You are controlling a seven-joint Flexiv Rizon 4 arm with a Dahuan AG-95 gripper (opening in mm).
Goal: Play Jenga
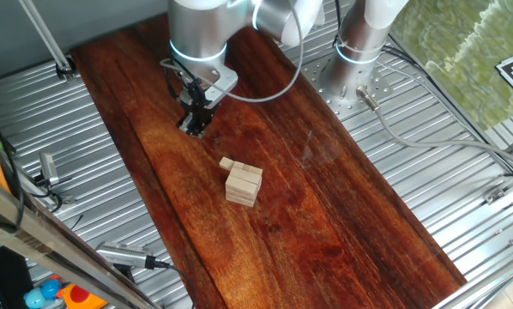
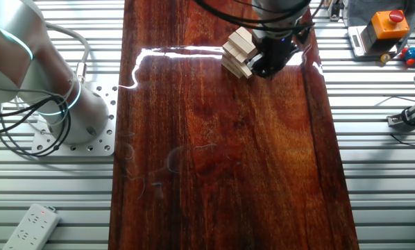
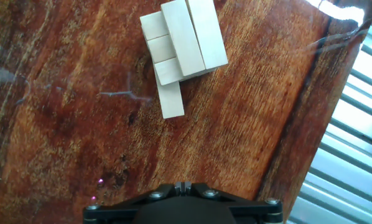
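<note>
Gripper (image 1: 193,125), jaws apparently closed and empty, hovers near the Jenga stack (image 1: 244,184), lined up with its protruding block (image 3: 170,98)

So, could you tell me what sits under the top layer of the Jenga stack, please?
Under the top layer of the Jenga stack lies a crosswise layer showing three block ends. Lower down, one block juts out toward the camera. How far in it reaches is covered.
</note>
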